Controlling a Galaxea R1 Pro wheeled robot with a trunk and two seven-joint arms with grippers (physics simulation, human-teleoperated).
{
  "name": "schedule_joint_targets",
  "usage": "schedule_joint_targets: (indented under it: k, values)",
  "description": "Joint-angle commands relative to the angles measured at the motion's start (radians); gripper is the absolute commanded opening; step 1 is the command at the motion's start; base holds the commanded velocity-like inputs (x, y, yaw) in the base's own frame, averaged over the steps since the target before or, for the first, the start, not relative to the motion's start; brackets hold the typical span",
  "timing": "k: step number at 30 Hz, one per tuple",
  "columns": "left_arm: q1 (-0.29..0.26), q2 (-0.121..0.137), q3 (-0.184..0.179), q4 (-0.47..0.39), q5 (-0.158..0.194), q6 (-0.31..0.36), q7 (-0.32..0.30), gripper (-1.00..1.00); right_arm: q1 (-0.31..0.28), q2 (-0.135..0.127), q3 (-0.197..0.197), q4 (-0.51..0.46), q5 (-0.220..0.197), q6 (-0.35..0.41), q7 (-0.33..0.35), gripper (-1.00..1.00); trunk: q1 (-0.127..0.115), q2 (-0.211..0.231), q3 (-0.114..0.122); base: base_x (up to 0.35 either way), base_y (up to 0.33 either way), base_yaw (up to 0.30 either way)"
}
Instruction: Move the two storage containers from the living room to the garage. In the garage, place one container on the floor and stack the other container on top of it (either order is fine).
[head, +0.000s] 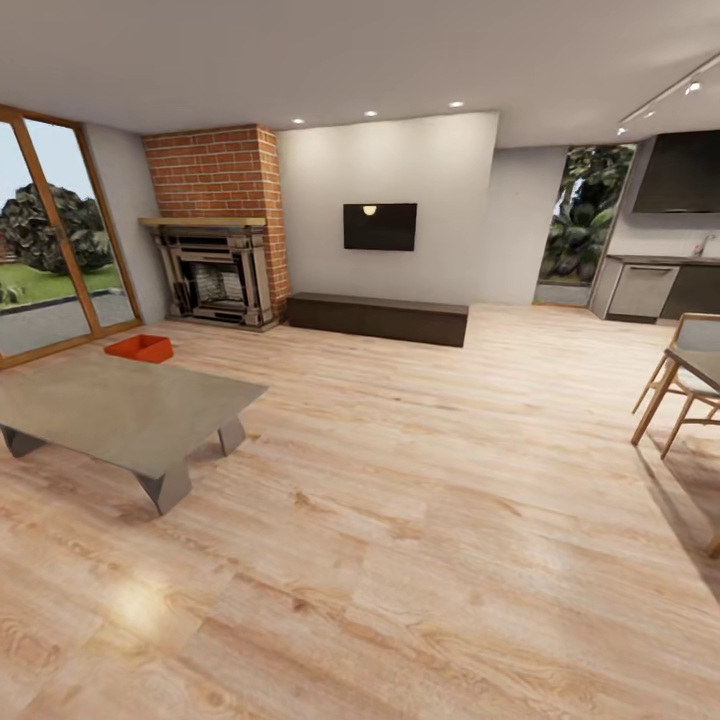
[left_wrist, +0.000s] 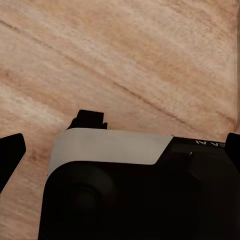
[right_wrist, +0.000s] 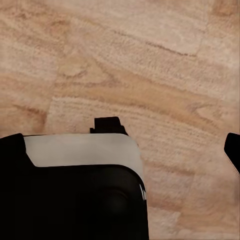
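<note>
I am in the living room, on its light wood-plank floor (head: 420, 520). One orange-red storage container (head: 140, 347) lies on the planks at the far left, beyond the low grey coffee table (head: 120, 410) and in front of the brick fireplace (head: 215, 270). My left gripper (left_wrist: 120, 150) hangs above bare planks, its dark fingertips (left_wrist: 11, 155) spread to the frame's edges, open and empty. My right gripper (right_wrist: 122, 145) is also over planks, one fingertip (right_wrist: 233, 149) far out at the side, open with nothing in it. The garage is out of view.
A black TV (head: 380, 226) hangs over a low dark console (head: 378, 318). Glass doors (head: 50, 240) line the left wall. A wooden chair and table (head: 685, 385) stand at the right, with a kitchen counter (head: 650, 288) behind. Wide open planks lie ahead.
</note>
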Motion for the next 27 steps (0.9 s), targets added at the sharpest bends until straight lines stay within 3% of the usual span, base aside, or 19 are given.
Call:
schedule_joint_targets:
  k: [1,18,27]
  values:
    - [-0.001,0.0,0.005,0.001,0.005,-0.003,0.001,1.0,-0.001,0.001,0.008,0.003,-0.009,-0.005,-0.001,1.0,0.001,0.0,-0.001,0.324,0.0,0.0]
    - [-0.001,0.0,0.005,0.001,0.005,0.0,0.001,1.0,-0.001,-0.002,0.008,0.003,-0.009,-0.008,-0.001,1.0,0.001,0.0,-0.001,0.324,0.0,-0.001]
    - [-0.001,0.0,0.006,0.001,0.005,-0.002,0.001,1.0,-0.001,0.001,0.008,0.003,-0.009,-0.008,-0.001,1.0,0.001,0.0,-0.001,0.324,0.0,-0.201]
